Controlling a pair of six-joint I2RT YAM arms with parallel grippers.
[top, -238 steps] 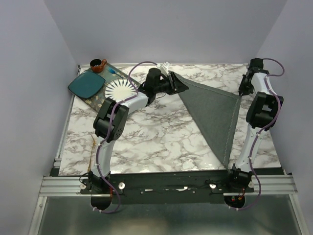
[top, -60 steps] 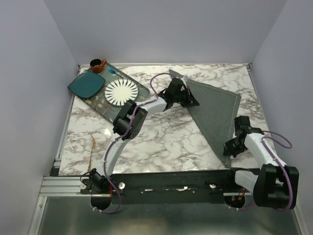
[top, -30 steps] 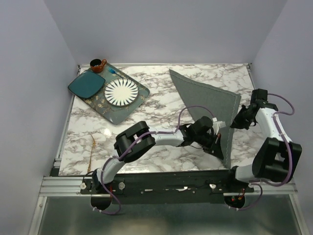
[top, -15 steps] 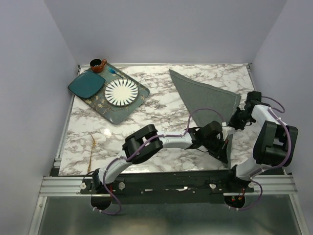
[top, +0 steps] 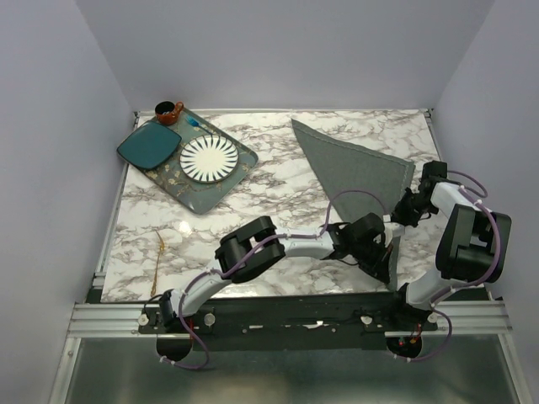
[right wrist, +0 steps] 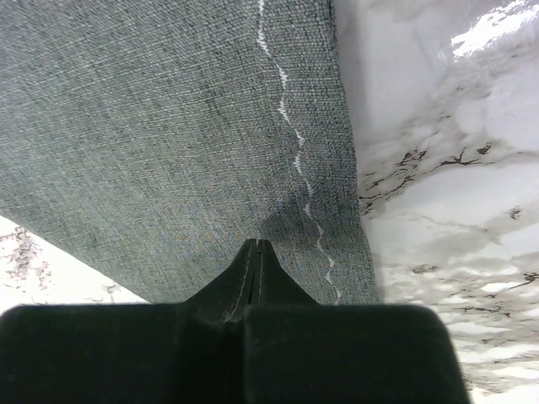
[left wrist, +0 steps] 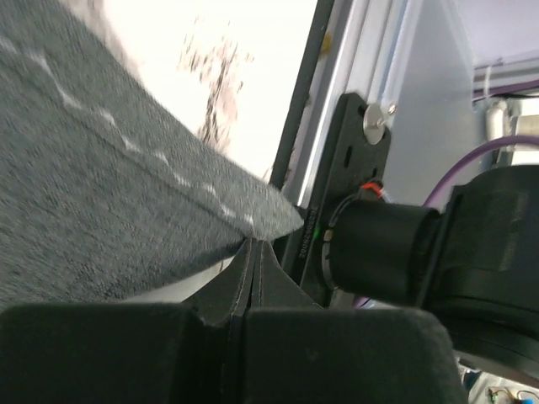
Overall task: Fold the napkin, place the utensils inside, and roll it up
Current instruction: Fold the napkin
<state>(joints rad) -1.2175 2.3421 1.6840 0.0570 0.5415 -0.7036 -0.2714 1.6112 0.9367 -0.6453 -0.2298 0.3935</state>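
Tabletop (top: 269, 219): marbled slab; carries all items below

Napkin (top: 358, 181): dark grey cloth on the right half of the tabletop. It lies as a triangle with points far, right and near. Judged one diagonal fold, held by neither gripper, though its edges can be matched or pulled flat

Tray (top: 181, 183): far left corner, well apart from the napkin. It holds the teal plate (top: 147, 147), the white ribbed plate (top: 208, 160) and a brown cup (top: 168, 111); none is needed for this step

Left gripper (left wrist: 253, 252): arm stretched across to the napkin's near point. Fingers are pressed together over that corner, not pinching it

Right gripper (right wrist: 257, 248): at the napkin's right hem, fingers closed tight. The cloth lies flat under the tips, so it is judged not pinched

Utensils (top: 157, 261): thin brown sticks near the tabletop's left edge, untouched. Placing them awaits a settled fold
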